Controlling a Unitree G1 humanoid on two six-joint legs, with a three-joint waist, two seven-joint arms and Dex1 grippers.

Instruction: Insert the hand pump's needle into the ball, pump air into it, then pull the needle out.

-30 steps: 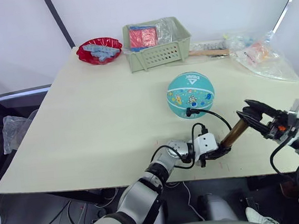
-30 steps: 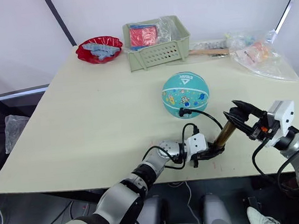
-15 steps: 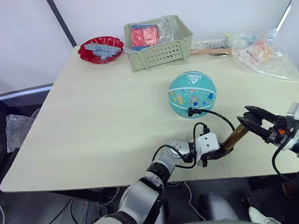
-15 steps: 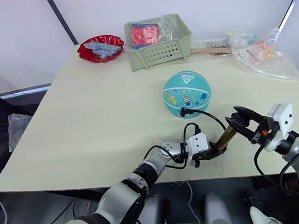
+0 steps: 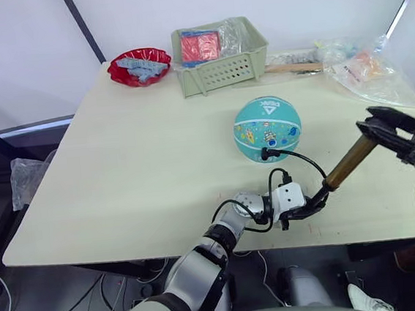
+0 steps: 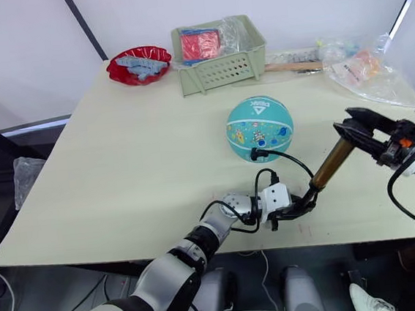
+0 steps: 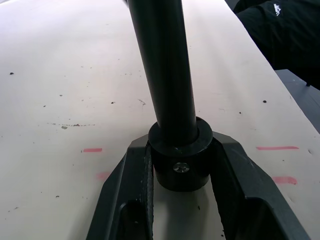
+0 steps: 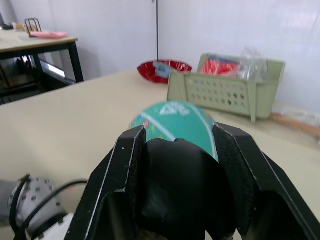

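Running diagonally across the near edge of the worktop (image 5: 119, 156), the hand pump (image 5: 349, 159) sets the axis for the coming stroke: its base cap sits low toward the robot's left, and its handle end sits high toward the right. The left gripper (image 7: 181, 172) is clamped on the black base cap, pinning it just above the worktop. The right gripper (image 5: 392, 124) is closed around the black handle, with one finger pressed on each side of it in the right wrist view. The ball (image 5: 267, 129) rests on the worktop beyond the pump base, nearer to the left gripper than to the right. The hose (image 5: 296, 159) arcs from the base to a black fitting touching the ball's near side, so the needle appears seated; the pin itself cannot be made out. Judged from this layout, the next push should drive the handle down along the cylinder toward the left gripper.
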